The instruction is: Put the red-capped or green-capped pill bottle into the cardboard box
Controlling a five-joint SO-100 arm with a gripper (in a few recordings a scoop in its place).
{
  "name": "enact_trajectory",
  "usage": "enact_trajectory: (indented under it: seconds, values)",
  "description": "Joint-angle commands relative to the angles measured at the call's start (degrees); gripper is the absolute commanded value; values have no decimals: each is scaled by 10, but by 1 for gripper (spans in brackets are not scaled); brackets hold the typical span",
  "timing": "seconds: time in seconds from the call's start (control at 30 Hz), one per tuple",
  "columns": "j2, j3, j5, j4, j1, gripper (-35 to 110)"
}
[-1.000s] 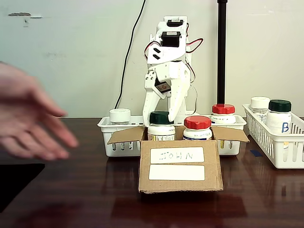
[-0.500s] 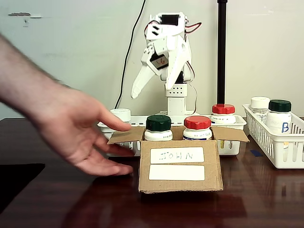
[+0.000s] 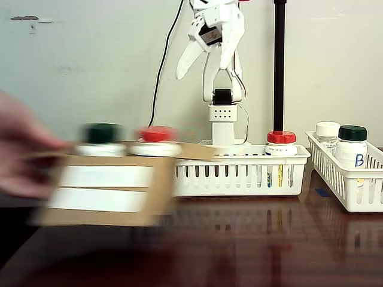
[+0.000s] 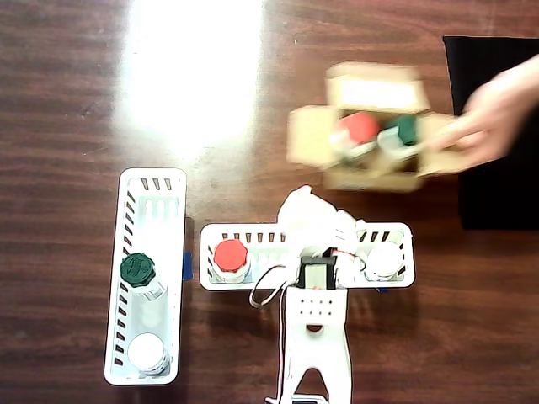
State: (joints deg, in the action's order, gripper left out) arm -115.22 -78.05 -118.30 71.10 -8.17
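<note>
Fixed and overhead views of the tabletop (image 4: 67, 101). You see the pincer (image 3: 200, 57) raised high above the long white basket (image 3: 239, 170), its two white fingers spread apart and holding nothing. The pill bottle (image 3: 100, 139) with the dark green cap stands inside the cardboard box (image 3: 108, 191), well apart from the pincer, below it and to the left in the fixed view. Beside it in the box stands a red-capped bottle (image 3: 154, 140). Box and contents are motion-blurred. A person's hand (image 3: 21, 152) touches the box at its left end in the fixed view; in the overhead view the hand (image 4: 493, 114) meets the box (image 4: 370, 135) from the right, over a black mat (image 4: 497, 185), and the green cap (image 4: 402, 129) lies on the hand's side. A second red-capped bottle (image 3: 281, 143) and a white-capped bottle (image 4: 385, 261) stand in the long basket. A separate side basket (image 3: 353, 179) holds a green-capped bottle marked "B" (image 3: 352, 146) and another white-capped one (image 3: 327, 136).
</note>
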Motion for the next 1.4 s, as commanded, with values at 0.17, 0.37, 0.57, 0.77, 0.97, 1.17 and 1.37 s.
enact_trajectory:
  seconds: [0.17,0.37,0.57,0.77,0.97,1.17,1.37]
  values:
    - [-164,-47,-11,103,13,78]
    - [-270,-190,-87,104,-26,31]
    - [-349,-328,-120,52,-41,-5]
    - [-490,-474,-97,33,-40,4]
    - [-609,-591,-75,25,-47,4]
    - [-730,-732,-60,-3,-43,4]
    - [-812,-833,-6,-11,28,4]
